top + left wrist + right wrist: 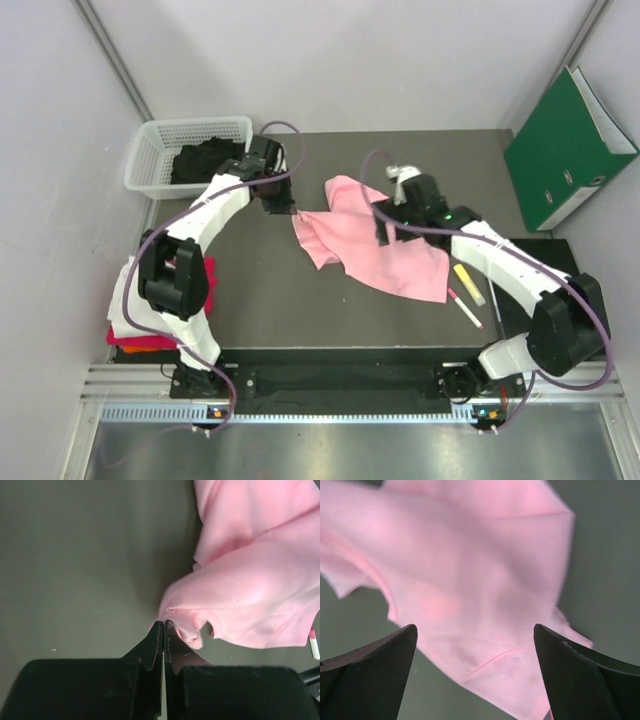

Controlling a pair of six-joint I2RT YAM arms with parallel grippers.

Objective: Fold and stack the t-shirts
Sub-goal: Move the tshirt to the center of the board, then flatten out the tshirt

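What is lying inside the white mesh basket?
The basket holds crumpled black fabric in its right part; its left part looks bare. The left arm hides the near right corner, and anything under the fabric cannot be seen.

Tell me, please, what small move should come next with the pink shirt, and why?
Probably lower the right gripper and close it on the pink t-shirt beneath it. The left gripper is shut on one corner of the crumpled shirt, while the right's jaws stand open above the fabric, holding nothing. A second grip would let both arms spread it flat.
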